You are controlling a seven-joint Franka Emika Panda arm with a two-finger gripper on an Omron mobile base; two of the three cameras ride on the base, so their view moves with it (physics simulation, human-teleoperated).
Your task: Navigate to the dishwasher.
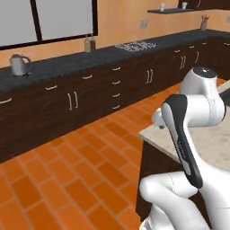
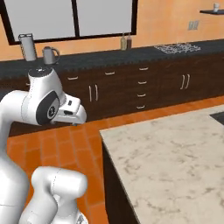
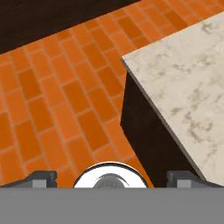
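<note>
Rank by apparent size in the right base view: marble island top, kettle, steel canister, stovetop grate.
1. Marble island top, by far the largest, though nearest the camera.
2. Stovetop grate.
3. Steel canister.
4. Kettle; the canister stands clearly taller.

We see a floor point(image 1: 67, 179) of glossy orange brick-like tiles, and an island surface point(image 2: 175, 162) of pale, veined stone, matt, on a dark wood base point(image 3: 148, 131). The far cabinets point(image 1: 90, 96) look like dark wood with small metal handles under a dark speckled surface point(image 1: 67, 65). The kettle point(image 1: 19, 64) seems to be brushed metal, though it is small in the left base view.
</note>
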